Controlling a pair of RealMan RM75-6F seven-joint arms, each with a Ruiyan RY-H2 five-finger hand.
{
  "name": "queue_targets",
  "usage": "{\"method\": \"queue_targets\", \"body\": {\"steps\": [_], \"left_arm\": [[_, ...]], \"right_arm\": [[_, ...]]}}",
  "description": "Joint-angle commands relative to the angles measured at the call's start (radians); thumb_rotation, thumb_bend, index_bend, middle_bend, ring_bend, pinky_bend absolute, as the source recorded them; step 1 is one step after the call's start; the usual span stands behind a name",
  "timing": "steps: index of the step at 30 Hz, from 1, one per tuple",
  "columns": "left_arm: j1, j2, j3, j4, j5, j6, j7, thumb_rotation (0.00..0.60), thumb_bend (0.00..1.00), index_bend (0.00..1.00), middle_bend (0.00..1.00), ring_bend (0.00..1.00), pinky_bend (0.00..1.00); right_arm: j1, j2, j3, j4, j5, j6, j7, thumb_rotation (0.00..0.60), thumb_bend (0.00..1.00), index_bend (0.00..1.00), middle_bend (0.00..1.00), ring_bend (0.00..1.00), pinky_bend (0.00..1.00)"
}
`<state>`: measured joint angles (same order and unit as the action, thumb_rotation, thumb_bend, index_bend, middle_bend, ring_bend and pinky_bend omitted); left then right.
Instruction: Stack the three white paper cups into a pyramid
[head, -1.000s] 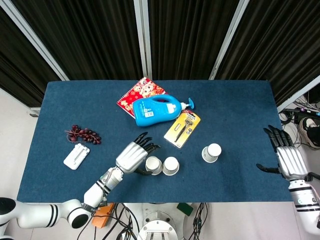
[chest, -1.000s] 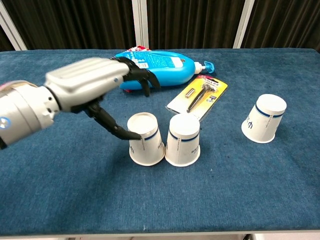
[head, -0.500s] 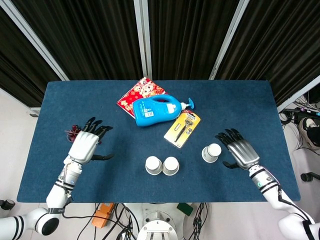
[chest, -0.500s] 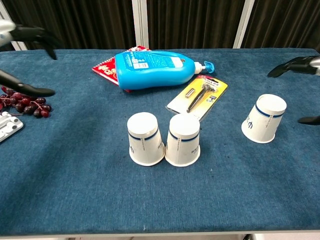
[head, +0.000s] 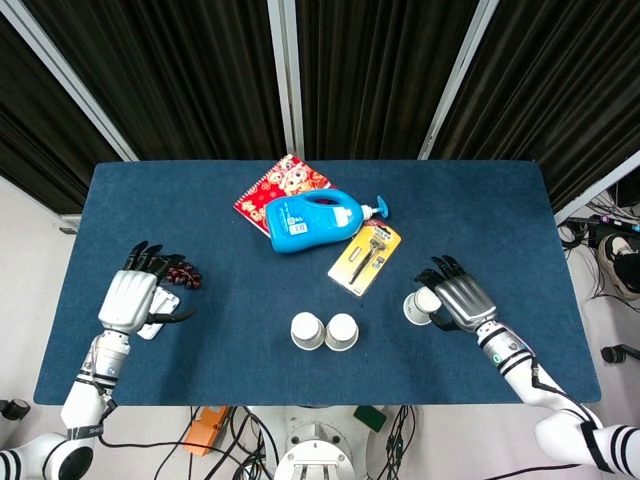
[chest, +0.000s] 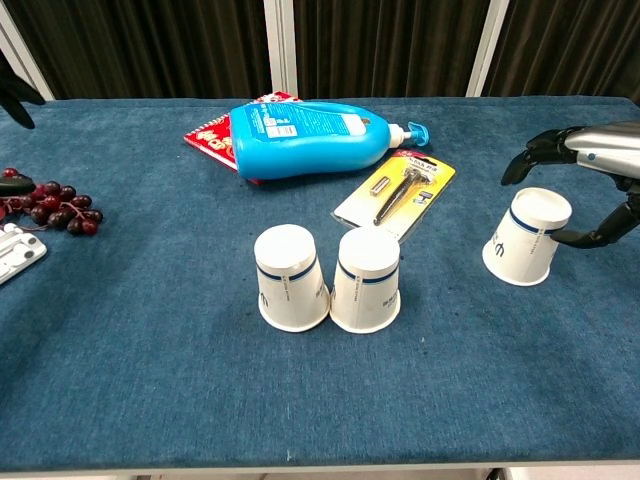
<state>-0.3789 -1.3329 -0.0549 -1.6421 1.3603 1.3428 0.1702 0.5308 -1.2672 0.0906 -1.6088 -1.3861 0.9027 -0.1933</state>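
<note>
Worktop: blue cloth-covered worktop (head: 480, 210) carrying everything named here.
Paired cups: two white paper cups with a blue band stand upside down near the front edge, side by side and touching at the rims, the left cup (chest: 290, 277) and the middle cup (chest: 366, 279).
Third cup: the white paper cup on the right (chest: 528, 236) is also upside down, well apart from the pair, tilted slightly.
Right hand: the right hand (head: 460, 301) is at the third cup, its fingers (chest: 540, 145) arched over the top and the thumb reaching in from the right side; whether they press the cup or only surround it I cannot tell.
Left hand: the left hand (head: 130, 297) is spread wide and grasps nothing, above a white plastic block (chest: 18, 252) and just beside a bunch of dark red grapes (chest: 55, 205).
Back items: a blue detergent bottle (head: 315, 220) lies on its side over a red spiral notebook (head: 275, 185); a yellow-carded razor pack (head: 365, 257) lies just right of it.
</note>
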Motion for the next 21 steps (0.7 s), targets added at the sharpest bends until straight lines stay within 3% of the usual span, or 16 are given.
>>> {"method": "queue_targets", "body": {"steps": [1,5,12,16,21], "left_arm": [[0.01,0.007,0.001,0.003,0.001,0.005,-0.008,0.409,0.1,0.22,0.27,0.1,0.06],[0.029,0.023,0.004,0.006,0.001,0.013,-0.022,0.405,0.1,0.22,0.27,0.1,0.06],[0.077,0.056,0.016,0.031,-0.002,0.04,-0.039,0.405,0.1,0.22,0.27,0.1,0.06],[0.101,0.061,0.019,0.041,-0.007,0.052,-0.056,0.406,0.1,0.22,0.27,0.1,0.06],[0.122,0.054,0.016,0.054,-0.008,0.062,-0.08,0.405,0.1,0.22,0.27,0.1,0.06]], "right_arm": [[-0.001,-0.011,-0.006,0.009,-0.015,0.023,0.002,0.6,0.52,0.4,0.36,0.15,0.1],[-0.01,0.014,-0.004,-0.02,-0.033,0.066,-0.005,0.6,0.55,0.46,0.41,0.19,0.1],[0.015,0.138,0.056,-0.21,-0.117,0.146,0.028,0.6,0.55,0.46,0.41,0.19,0.1],[0.067,0.169,0.094,-0.305,-0.144,0.121,0.03,0.6,0.55,0.46,0.41,0.19,0.11],[0.163,0.136,0.111,-0.363,-0.133,0.008,-0.013,0.6,0.55,0.46,0.41,0.19,0.11]]}}
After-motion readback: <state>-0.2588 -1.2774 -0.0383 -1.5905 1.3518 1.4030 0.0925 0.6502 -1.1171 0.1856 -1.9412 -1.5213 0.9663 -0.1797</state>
